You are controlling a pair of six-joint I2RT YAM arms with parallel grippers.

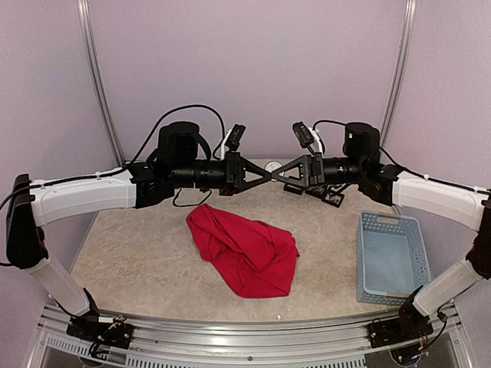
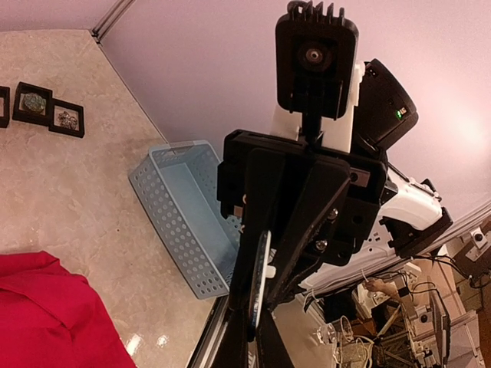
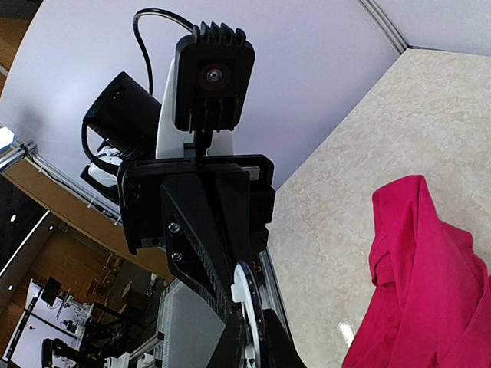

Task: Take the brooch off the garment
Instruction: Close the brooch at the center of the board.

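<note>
The red garment (image 1: 245, 249) lies crumpled in the middle of the table; it also shows as the garment (image 2: 54, 307) and the garment (image 3: 430, 276) in the wrist views. Both arms are raised above its far side, with fingertips meeting nose to nose. The brooch (image 2: 261, 268), a thin round disc with a white clip back and a dark face, is seen edge-on, well clear of the cloth. My left gripper (image 1: 269, 175) (image 2: 259, 326) is shut on its near end. My right gripper (image 1: 280, 175) (image 3: 257, 341) is closed on the same brooch (image 3: 249, 314) from the other side.
A pale blue perforated basket (image 1: 390, 257) (image 2: 180, 222) stands at the right of the table. Small black display boxes (image 2: 34, 103) sit at the far right of the table, behind the right arm. An aluminium rail (image 1: 245, 337) runs along the near edge.
</note>
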